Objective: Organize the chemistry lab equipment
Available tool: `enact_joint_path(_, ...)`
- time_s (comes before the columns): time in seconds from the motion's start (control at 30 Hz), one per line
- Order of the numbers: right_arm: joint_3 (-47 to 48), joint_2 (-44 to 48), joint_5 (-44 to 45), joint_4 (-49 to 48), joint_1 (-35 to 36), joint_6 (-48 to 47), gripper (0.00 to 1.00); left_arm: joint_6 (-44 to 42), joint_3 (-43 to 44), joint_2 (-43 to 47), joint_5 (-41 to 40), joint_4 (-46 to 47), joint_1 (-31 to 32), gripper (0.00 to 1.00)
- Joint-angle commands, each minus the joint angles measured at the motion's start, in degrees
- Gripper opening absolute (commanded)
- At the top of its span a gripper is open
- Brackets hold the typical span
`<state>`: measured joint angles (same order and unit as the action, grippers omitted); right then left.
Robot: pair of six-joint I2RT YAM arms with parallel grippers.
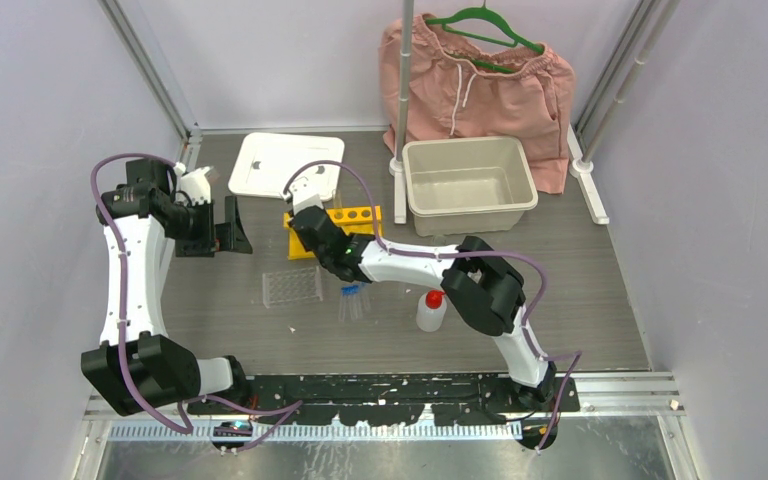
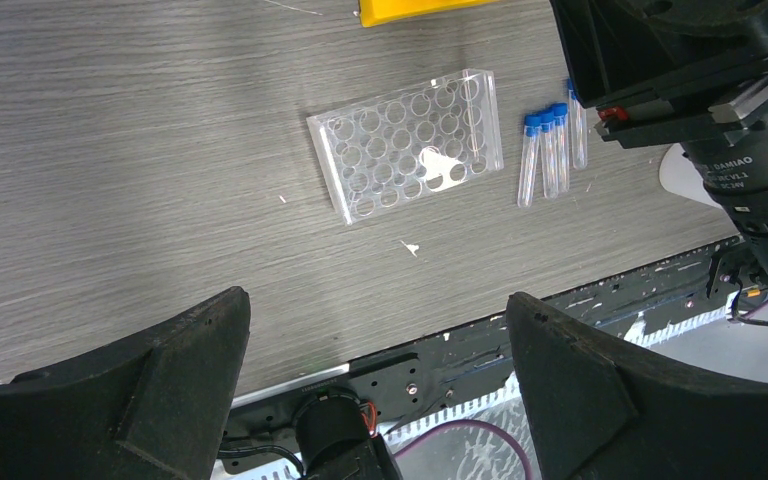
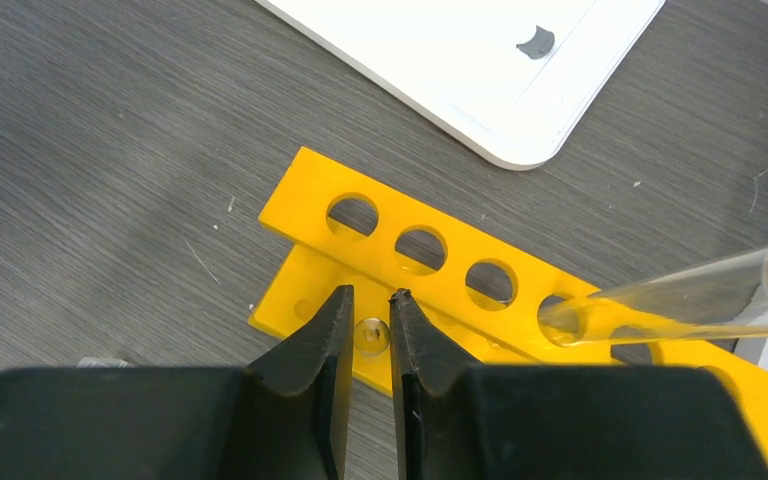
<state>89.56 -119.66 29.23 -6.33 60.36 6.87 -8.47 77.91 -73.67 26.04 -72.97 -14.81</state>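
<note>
The yellow rack point(image 3: 385, 228) lies on the table below my right gripper point(image 3: 370, 300), which is shut on a small clear tube point(image 3: 368, 335) seen end-on between the fingers, pointing down at the rack's near edge. A second clear tube point(image 3: 680, 295) leans in one of the rack's holes. In the top view the right gripper point(image 1: 305, 200) hangs over the left end of the yellow rack point(image 1: 360, 215). My left gripper point(image 2: 375, 298) is open and holds nothing, raised at the table's left point(image 1: 228, 232). The clear rack point(image 2: 410, 145) and blue-capped tubes point(image 2: 550, 150) lie flat mid-table.
A white squeeze bottle with a red nozzle point(image 1: 431, 310) stands by the right arm. The white lid point(image 1: 275, 160) lies behind the yellow rack. The beige tub point(image 1: 468, 185) sits at the back right, with pink shorts point(image 1: 480, 80) hanging behind it.
</note>
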Motion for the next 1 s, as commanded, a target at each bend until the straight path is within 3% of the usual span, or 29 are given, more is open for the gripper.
enact_joint_path(0.0, -1.91, 2.35, -0.06, -5.12, -0.21, 2.64, 0.01, -0.95, 1.35, 0.37, 0.28, 0.45, -0.32, 1.00)
enact_joint_path(0.07, -2.54, 2.28, 0.35, -5.50, -0.22, 3.44, 0.06, -0.93, 1.30, 0.28, 0.17, 0.38, -0.36, 1.00)
enact_joint_path(0.23, -4.85, 3.48, 1.40, -7.32, -0.25, 6.02, 0.31, -0.99, 1.64, 0.07, 0.14, 0.22, -0.37, 1.00)
enact_joint_path(0.5, -5.01, 11.23, -0.21, -3.71, -0.23, 9.93, 0.51, -0.86, 2.63, -0.07, 0.57, -0.31, -0.31, 1.00)
enact_joint_path(0.63, -3.87, 16.84, 1.67, 6.92, -0.21, 15.95, 0.54, -0.93, 2.98, -0.24, 0.79, -0.40, -0.33, 1.00)
enact_joint_path(0.8, -2.18, 21.13, 6.27, 30.59, -0.31, 27.81, 0.56, -0.82, 4.07, -0.76, 1.68, -0.87, -0.37, 1.00)
enact_joint_path(0.97, -10.02, 25.69, 4.63, 43.11, -3.85, 39.83, 0.53, -0.38, 4.95, -1.19, 2.20, -1.12, -0.31, 1.00)
